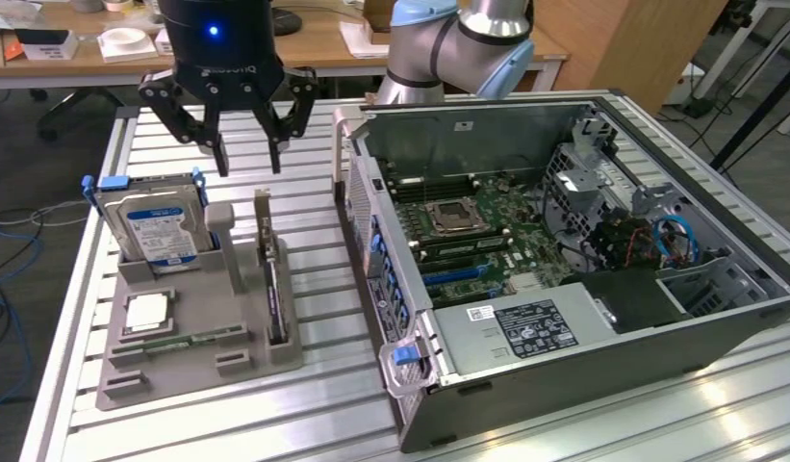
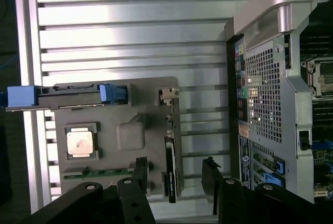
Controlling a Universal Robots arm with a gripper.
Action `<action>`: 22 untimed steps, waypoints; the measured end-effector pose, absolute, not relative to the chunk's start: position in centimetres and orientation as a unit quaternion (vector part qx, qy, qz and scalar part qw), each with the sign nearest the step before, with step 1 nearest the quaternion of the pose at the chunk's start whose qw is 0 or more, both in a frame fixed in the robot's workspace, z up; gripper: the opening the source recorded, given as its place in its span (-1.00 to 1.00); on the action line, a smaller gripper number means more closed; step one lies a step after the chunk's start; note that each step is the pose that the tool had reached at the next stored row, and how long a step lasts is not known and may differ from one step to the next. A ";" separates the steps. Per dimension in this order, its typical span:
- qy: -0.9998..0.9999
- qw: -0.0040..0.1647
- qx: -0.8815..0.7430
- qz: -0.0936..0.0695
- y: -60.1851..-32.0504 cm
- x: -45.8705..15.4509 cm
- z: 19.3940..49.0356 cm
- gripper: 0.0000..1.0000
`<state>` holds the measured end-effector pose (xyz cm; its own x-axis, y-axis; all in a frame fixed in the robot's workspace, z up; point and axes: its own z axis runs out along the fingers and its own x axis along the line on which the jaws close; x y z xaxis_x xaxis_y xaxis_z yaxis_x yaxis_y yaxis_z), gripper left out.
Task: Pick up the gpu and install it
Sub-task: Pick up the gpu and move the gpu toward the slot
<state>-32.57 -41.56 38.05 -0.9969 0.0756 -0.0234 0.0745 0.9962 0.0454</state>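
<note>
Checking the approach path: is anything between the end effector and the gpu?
Nothing visible. The open end effector hangs above the gpu, standing on edge in its gray holder; the hard drive stands apart.

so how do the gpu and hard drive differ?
Build: gpu is a thin dark card; hard drive is a thicker silver block with a blue-white label. Fittings: hard drive carries blue rails; gpu has none. Place: gpu sits on the tray side nearest the case; hard drive farther off. Both stand on edge in the tray.
</note>
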 end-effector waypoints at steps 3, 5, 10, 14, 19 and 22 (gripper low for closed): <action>0.999 0.013 0.038 0.022 -41.6 -32.6 37.9 0.09; 0.999 0.013 0.038 0.022 -41.6 -32.6 37.8 0.09; 0.999 0.013 0.038 0.022 -41.6 -32.6 37.6 0.09; 0.999 0.013 0.038 0.022 -41.6 -32.6 37.4 0.09; 0.999 0.013 0.038 0.022 -41.7 -32.6 37.2 0.09; 0.999 0.013 0.038 0.022 -41.7 -32.6 37.2 0.09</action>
<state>-32.57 -41.66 37.15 -0.9969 0.0756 -0.0235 0.0745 0.9962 0.0453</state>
